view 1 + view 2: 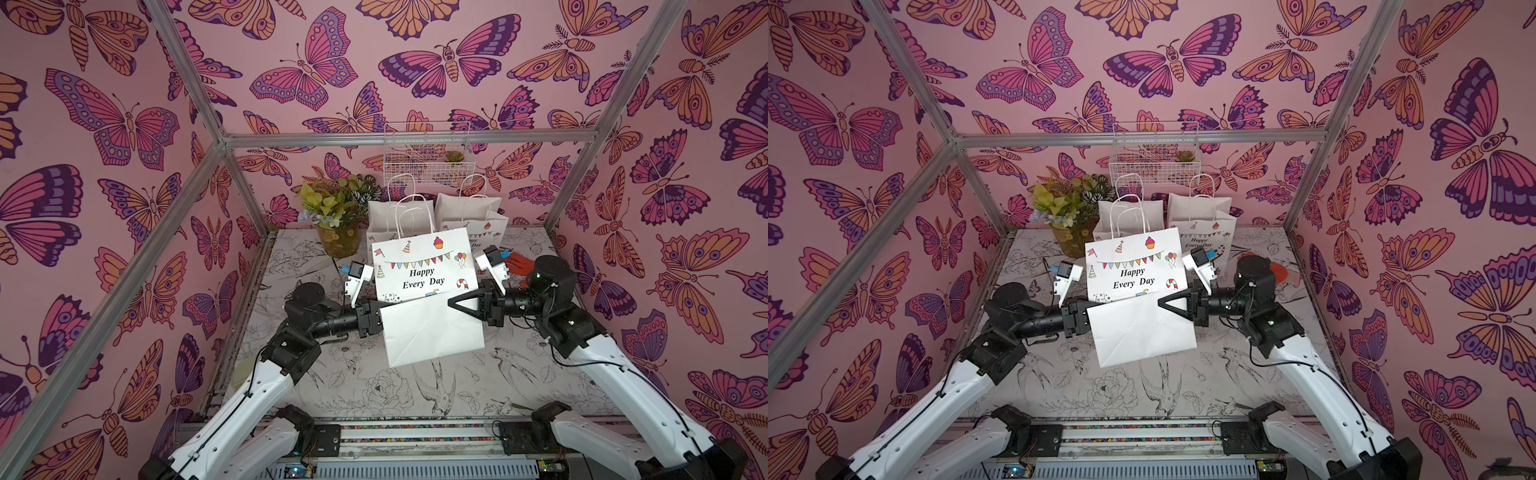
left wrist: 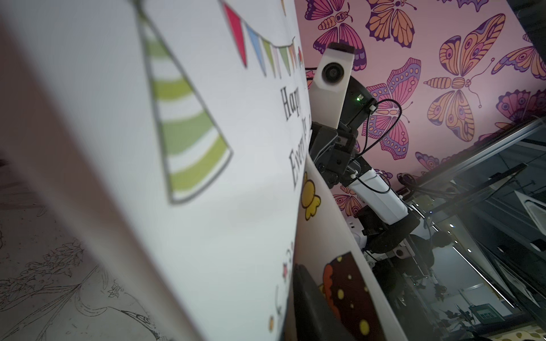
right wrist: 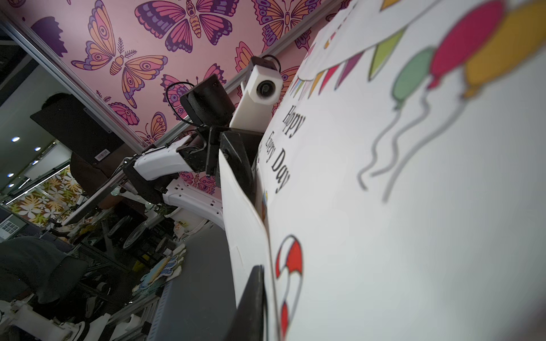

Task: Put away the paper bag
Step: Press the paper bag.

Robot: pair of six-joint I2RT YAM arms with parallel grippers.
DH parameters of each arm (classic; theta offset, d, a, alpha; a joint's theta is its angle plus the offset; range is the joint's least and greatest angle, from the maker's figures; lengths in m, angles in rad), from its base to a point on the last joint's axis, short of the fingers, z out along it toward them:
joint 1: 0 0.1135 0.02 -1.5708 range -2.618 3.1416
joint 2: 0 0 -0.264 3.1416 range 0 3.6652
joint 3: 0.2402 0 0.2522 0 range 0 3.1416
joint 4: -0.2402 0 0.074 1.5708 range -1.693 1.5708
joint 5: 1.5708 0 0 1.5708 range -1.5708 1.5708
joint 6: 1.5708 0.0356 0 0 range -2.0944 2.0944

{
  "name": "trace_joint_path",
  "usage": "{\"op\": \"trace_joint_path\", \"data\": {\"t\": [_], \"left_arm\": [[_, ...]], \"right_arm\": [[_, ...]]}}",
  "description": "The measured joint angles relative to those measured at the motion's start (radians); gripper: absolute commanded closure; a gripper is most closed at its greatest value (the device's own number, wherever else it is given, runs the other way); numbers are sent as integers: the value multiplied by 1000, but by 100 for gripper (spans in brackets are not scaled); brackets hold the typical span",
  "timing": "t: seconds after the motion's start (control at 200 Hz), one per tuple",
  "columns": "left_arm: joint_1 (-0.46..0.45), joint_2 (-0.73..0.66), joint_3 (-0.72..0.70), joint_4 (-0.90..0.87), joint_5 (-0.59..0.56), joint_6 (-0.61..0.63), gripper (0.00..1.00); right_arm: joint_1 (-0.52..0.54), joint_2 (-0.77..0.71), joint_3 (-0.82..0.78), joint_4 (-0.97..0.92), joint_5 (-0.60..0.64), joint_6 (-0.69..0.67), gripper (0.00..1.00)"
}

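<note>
Paper bag (image 1: pixel 419 274) spans lengthwise between my jaws: right jaws clamped on its edge, left jaws' opening I can't tell.

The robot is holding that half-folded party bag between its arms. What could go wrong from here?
1. The right gripper is shut on just the edge of the folded flap of the paper bag, so the thin paper might slip free or tear.
2. The other bags and the flower vase stand close behind it; pushing the bag back could tip them.
</note>
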Motion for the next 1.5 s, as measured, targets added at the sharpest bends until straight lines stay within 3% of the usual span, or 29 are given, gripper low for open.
{"op": "trace_joint_path", "data": {"t": [0.075, 0.17, 0.275, 0.39, 0.561, 0.871, 0.926, 1.016, 1.221, 1.281, 1.387, 1.502], "left_arm": [[-1, -6, 0, 0, -10, 13, 41], [-11, -50, -1, -2, -46, 35, 20], [-14, -128, -5, 31, -56, 47, 7], [-22, -150, -10, 92, -32, 45, 0], [-61, -93, -12, 127, -3, 47, 0], [-104, -34, -15, 127, 13, 66, 20], [-104, -37, -16, 127, 8, 75, 28], [-105, -43, -16, 117, -6, 91, 52], [-104, -49, -16, 88, -40, 115, 86], [-105, -49, -16, 81, -48, 120, 94], [-105, -50, -16, 65, -61, 122, 98], [-105, -52, -13, 43, -77, 135, 100]], "right_arm": [[2, 0, 0, 0, 2, -2, 100], [2, -1, 0, -3, 4, -7, 100], [2, -5, 0, -18, 11, -16, 100], [2, -6, 0, -6, 11, -8, 100], [2, -6, -2, 34, 10, 24, 100], [2, -7, -17, 104, 11, 77, 100], [2, -7, -18, 107, 10, 80, 100], [2, -9, -18, 110, 6, 80, 100], [2, -17, -18, 111, -15, 79, 100], [2, -20, -18, 109, -18, 79, 100], [2, -23, -18, 108, -21, 79, 100], [2, -23, -18, 106, -23, 81, 79]]}}
